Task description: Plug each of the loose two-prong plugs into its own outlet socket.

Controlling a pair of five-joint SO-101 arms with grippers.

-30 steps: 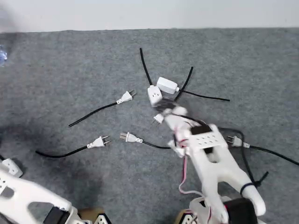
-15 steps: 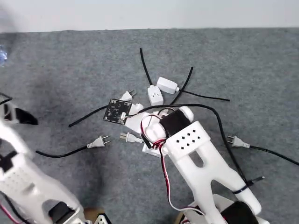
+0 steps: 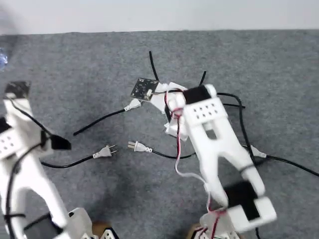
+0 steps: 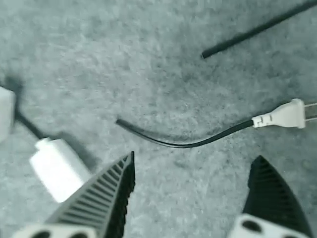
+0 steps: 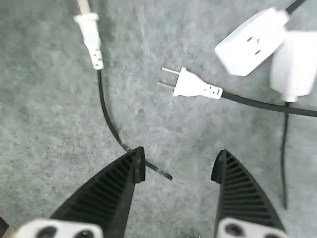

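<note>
1. The first plug (image 5: 192, 89), white moulded plastic with two thin metal prongs, lay flat on the tabletop (image 5: 44, 124). Its prongs pointed away from the first socket (image 5: 250, 42), and its black lead ran off past that socket.
2. The first socket was a white rounded block with its slots facing up. It sat just beside a second socket (image 5: 297, 64) of the same plastic.
3. A second plug (image 5: 89, 30) lay farther out. Its round black cord (image 5: 110, 121) curved to a cut end near one finger of the right pincer (image 5: 181, 154).
4. The right pincer hung spread and empty above the carpet near the first plug. Its fingers were black, ribbed and tapering.
5. A third plug (image 4: 283, 115) lay under the left arm, its lead bending to a free end. The left pincer (image 4: 194, 158) was spread wide over that lead, gripping nothing.
6. Near it lay a white oblong block (image 4: 55, 169) on a black lead and a loose cord end (image 4: 237, 38).
7. From above, the right arm (image 3: 209, 124), white plastic with red wires, covered the sockets. A fourth plug (image 3: 137, 146) lay beside the arm, and its lead passed under it.
8. The tabletop wore grey, nubby carpet.
</note>
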